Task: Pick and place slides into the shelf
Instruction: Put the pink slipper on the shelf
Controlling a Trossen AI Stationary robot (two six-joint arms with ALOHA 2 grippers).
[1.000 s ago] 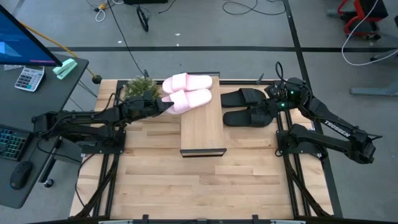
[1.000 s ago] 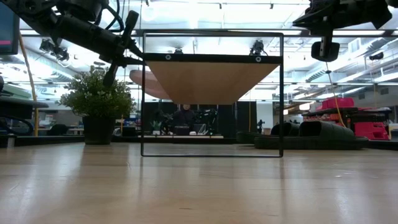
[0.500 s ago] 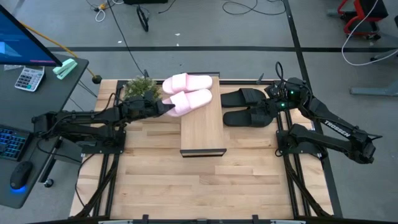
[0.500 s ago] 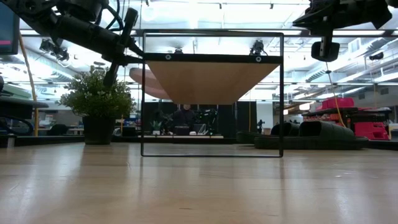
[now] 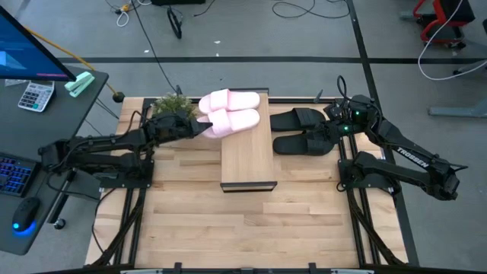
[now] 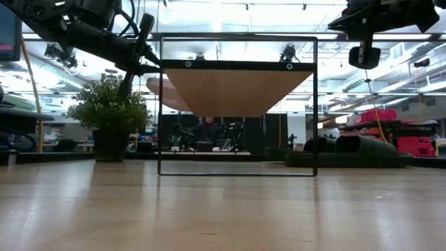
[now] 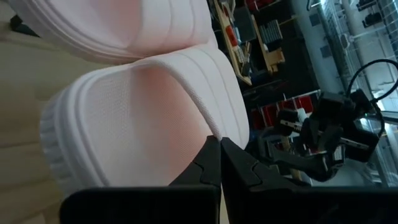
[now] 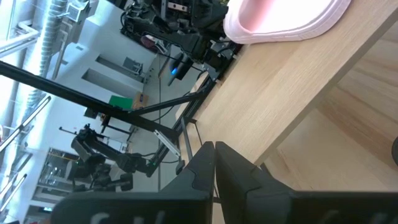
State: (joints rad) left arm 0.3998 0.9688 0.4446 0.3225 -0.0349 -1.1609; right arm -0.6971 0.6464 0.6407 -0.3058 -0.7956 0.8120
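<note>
Our left end effector [image 5: 204, 129], fingers closed, presses the pink slide [image 5: 232, 120] on the shelf [image 5: 247, 156]; shoving could topple it.

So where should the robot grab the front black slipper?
Probably by the wide strap of the nearer black slide, coming from above with the right gripper beside it. The strap arches up off the flat sole, giving the fingers an edge to pinch.

The pale pink foam slides [image 7: 143, 118] look soft and matt, finely pebbled inside with ribbed edges. The matt black foam slides [image 5: 303, 131] show no shine. The shelf's pale wood-grain plank [image 5: 247, 152] is smooth, on thin black metal framing [image 6: 237, 104]. The slatted wooden worktop [image 6: 223, 209] has a slight sheen.
</note>
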